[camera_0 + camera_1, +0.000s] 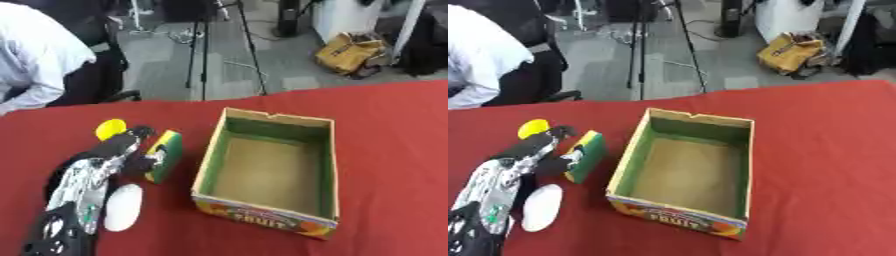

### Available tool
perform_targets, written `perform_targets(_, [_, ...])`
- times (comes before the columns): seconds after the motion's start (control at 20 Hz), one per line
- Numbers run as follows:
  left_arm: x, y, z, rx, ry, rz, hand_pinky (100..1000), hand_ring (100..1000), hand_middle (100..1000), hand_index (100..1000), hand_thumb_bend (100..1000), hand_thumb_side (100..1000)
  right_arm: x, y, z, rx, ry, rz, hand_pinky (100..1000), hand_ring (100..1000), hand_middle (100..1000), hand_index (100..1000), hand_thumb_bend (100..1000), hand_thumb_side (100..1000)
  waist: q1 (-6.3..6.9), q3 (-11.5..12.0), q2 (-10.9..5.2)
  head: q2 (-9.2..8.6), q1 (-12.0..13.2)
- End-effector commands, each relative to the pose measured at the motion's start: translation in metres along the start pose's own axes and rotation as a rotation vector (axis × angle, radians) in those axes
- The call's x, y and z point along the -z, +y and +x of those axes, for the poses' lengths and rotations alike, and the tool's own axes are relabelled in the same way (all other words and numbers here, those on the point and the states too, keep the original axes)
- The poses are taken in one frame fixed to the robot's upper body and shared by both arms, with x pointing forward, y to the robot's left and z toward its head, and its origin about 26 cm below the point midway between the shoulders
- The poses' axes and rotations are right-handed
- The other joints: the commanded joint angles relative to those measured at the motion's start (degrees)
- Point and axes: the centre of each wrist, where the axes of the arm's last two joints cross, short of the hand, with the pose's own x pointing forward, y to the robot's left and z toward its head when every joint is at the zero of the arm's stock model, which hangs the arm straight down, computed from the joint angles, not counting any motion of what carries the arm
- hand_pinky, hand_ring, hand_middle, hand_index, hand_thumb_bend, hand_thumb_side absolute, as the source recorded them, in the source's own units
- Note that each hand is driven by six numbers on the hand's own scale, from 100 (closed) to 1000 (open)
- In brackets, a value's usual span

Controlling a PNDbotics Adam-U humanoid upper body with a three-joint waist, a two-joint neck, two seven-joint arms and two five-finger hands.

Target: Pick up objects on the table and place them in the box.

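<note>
Left hand point(131, 150) hides (partly) the yellow object point(109, 128).

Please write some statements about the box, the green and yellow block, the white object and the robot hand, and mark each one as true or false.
1. The cardboard box has nothing inside it. True.
2. The left robot hand is at the green and yellow block. True.
3. The white object lies inside the box. False: it lies on the red table, to the left of the box, beside the robot's arm.
4. The yellow round object sits to the right of the box. False: it is to the left of it, beyond the robot hand.
5. The right robot hand is holding the box. False: no right robot hand shows in either view.
</note>
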Motion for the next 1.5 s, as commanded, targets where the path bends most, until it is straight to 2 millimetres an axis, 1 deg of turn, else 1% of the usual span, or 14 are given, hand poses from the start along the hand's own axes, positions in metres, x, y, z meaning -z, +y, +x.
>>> perform_targets(0.05, [0.000,0.019,-0.005,0.025,0.007,0.032,1000,1000,1000,1000,100,1000,0.005,0.003,0.002,0.014,-0.022,0.014,871,739,517,573,100,1000,-0.35,-0.1,-0.93,-0.72,0.1])
perform_targets(0.55, [0.002,0.014,-0.009,0.036,0.009,-0.006,1000,1000,1000,1000,100,1000,0.006,0.003,0.002,0.022,-0.027,0.020,872,741,518,574,100,1000,-0.47,-0.4,-0.70,-1.26,0.2])
perform_targets(1.05, [0.004,0.010,-0.013,0.058,0.014,-0.027,1000,1000,1000,1000,100,1000,0.005,0.004,0.002,0.023,-0.030,0.034,874,743,518,578,100,1000,-0.30,-1.2,0.02,-1.81,0.7])
perform_targets(1.5, [0.005,0.007,-0.014,0.072,0.019,-0.038,1000,1000,1000,1000,100,1000,0.005,0.004,0.002,0.022,-0.034,0.037,875,745,519,579,100,1000,-0.27,-1.4,0.57,-1.91,0.7])
